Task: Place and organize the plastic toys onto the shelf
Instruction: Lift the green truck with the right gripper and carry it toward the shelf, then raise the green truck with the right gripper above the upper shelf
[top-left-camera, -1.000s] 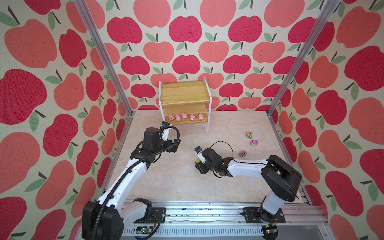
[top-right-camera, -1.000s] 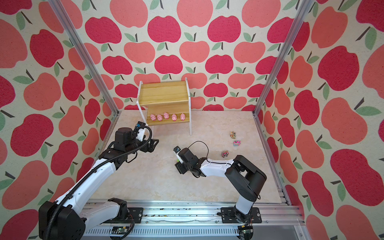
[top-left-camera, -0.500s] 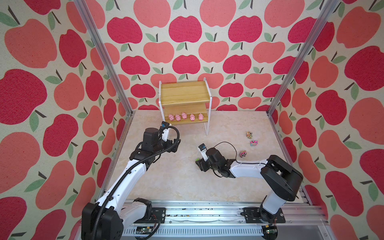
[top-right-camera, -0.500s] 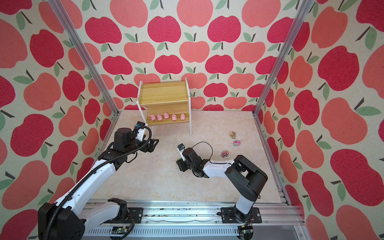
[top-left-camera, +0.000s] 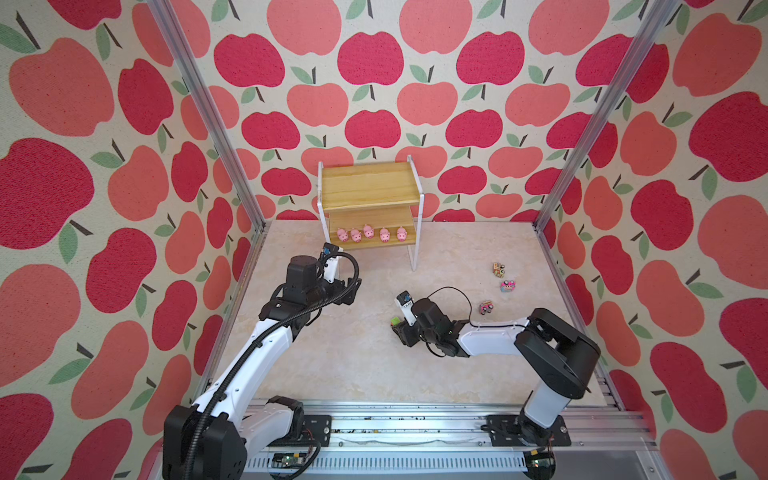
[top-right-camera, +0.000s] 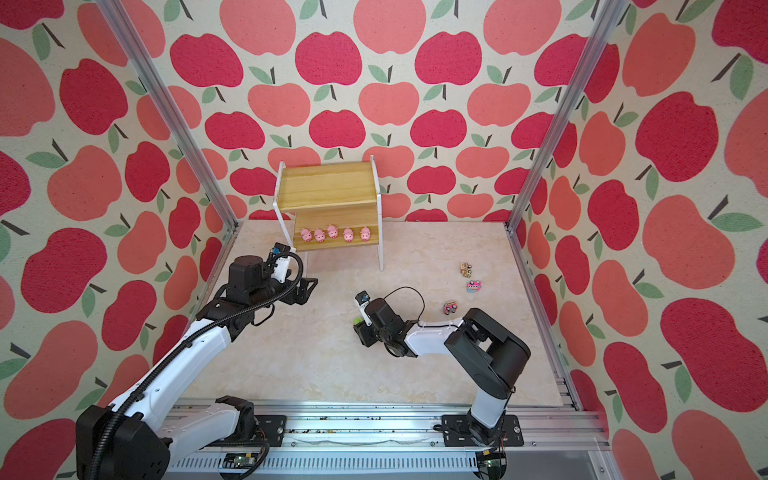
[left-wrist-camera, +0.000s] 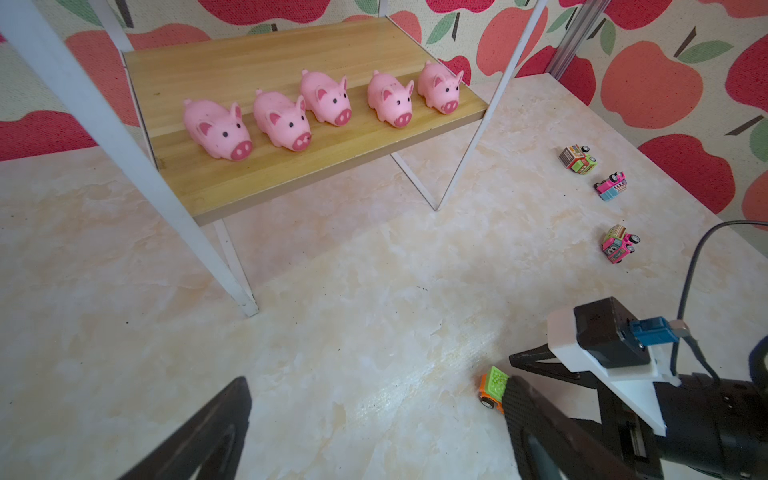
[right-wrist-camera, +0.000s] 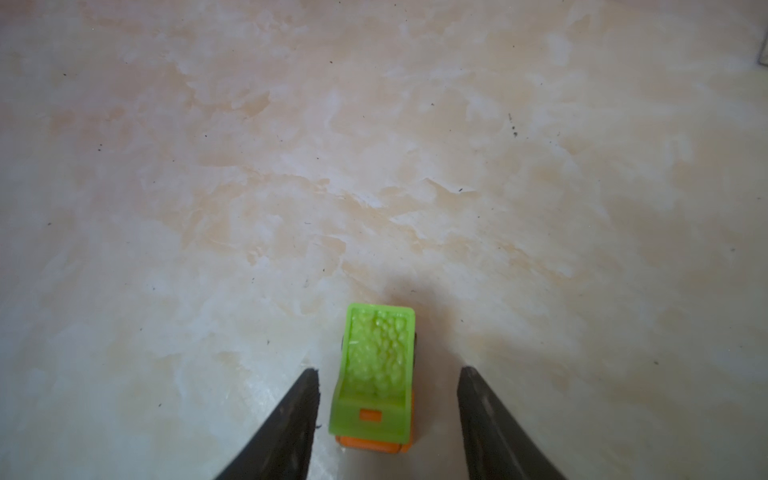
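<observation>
The shelf (top-left-camera: 368, 187) (top-right-camera: 328, 187) stands at the back wall, with several pink pigs (top-left-camera: 369, 233) (left-wrist-camera: 324, 104) in a row on its lower board. A green-and-orange toy truck (right-wrist-camera: 378, 365) (top-left-camera: 395, 321) (left-wrist-camera: 494, 380) sits on the floor between the jaws of my right gripper (right-wrist-camera: 388, 369) (top-left-camera: 401, 328). Those jaws are open, with a gap on each side of the truck. My left gripper (top-left-camera: 347, 291) (left-wrist-camera: 376, 390) hangs wide open and empty near the shelf's front left leg.
Three more toy trucks lie on the floor at the right: a striped one (top-left-camera: 498, 269) (left-wrist-camera: 577, 158), a pink and blue one (top-left-camera: 508, 285) (left-wrist-camera: 610, 186), and a pink one (top-left-camera: 486, 308) (left-wrist-camera: 619, 243). Apple-patterned walls and metal posts enclose the marbled floor (top-left-camera: 353, 353).
My right gripper's jaws have narrowed around the green truck and the wrist has shifted a little. The left arm has not moved.
</observation>
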